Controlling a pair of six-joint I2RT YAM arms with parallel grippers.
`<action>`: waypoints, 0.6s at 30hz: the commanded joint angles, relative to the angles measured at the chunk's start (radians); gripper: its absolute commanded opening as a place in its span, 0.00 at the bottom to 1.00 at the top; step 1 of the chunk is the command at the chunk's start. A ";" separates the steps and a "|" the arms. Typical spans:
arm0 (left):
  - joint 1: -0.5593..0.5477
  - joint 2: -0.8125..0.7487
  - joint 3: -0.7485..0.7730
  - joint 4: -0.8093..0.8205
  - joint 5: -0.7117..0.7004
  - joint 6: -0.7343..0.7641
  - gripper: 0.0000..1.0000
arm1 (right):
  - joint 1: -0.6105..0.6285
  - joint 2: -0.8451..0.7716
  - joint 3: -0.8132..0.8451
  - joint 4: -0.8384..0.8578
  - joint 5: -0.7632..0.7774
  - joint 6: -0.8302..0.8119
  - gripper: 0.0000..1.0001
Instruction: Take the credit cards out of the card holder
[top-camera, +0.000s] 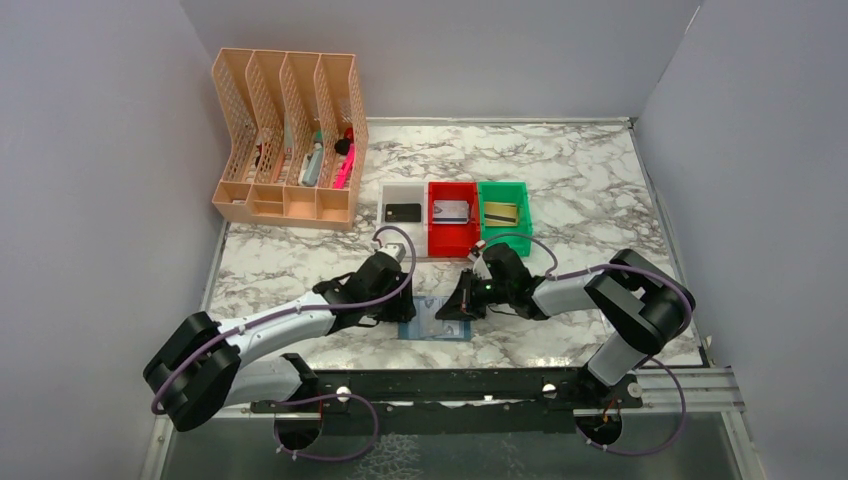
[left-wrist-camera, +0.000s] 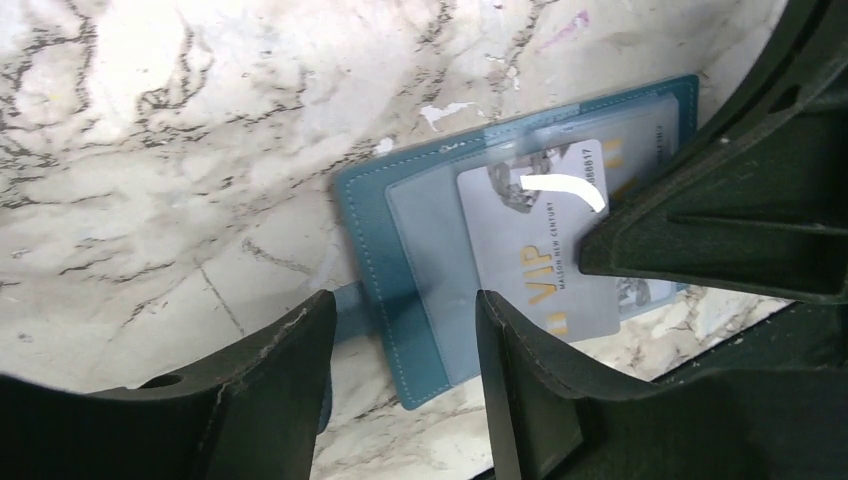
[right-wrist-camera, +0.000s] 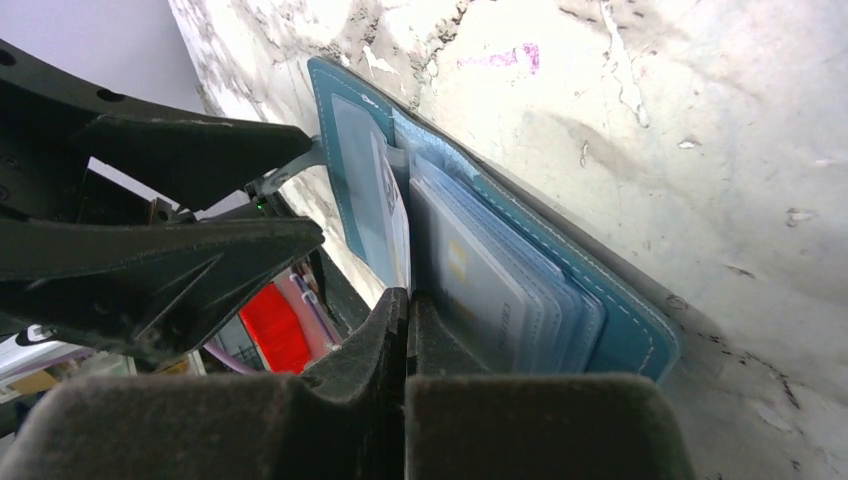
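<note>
The blue card holder (top-camera: 437, 320) lies open on the marble table between my two grippers. In the left wrist view the card holder (left-wrist-camera: 400, 230) shows a silver-grey VIP credit card (left-wrist-camera: 530, 260) slid partly out of its clear pocket. My left gripper (left-wrist-camera: 400, 345) is open, one finger over the clear pocket, the other beside the wallet's edge. My right gripper (right-wrist-camera: 408, 300) is shut on the silver card's edge (right-wrist-camera: 398, 215). More cards sit in the pockets of the card holder's other half (right-wrist-camera: 620, 320). From above, the left gripper (top-camera: 405, 308) and right gripper (top-camera: 458, 305) nearly meet.
Three small bins stand behind the wallet: white (top-camera: 402, 192) with a black card, red (top-camera: 452, 190) with a silver card, green (top-camera: 501, 189) with a gold card. A peach mesh file rack (top-camera: 290, 140) stands at the back left. Grey walls enclose the table.
</note>
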 joint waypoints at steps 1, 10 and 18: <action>0.002 0.004 -0.024 -0.062 -0.066 -0.018 0.57 | -0.003 0.013 0.003 -0.067 0.036 -0.025 0.03; 0.003 -0.082 0.014 -0.054 -0.067 -0.028 0.60 | -0.003 -0.004 0.017 -0.037 -0.005 -0.030 0.03; 0.003 -0.094 0.045 -0.023 0.014 0.003 0.58 | -0.003 -0.037 0.051 -0.069 -0.014 -0.047 0.14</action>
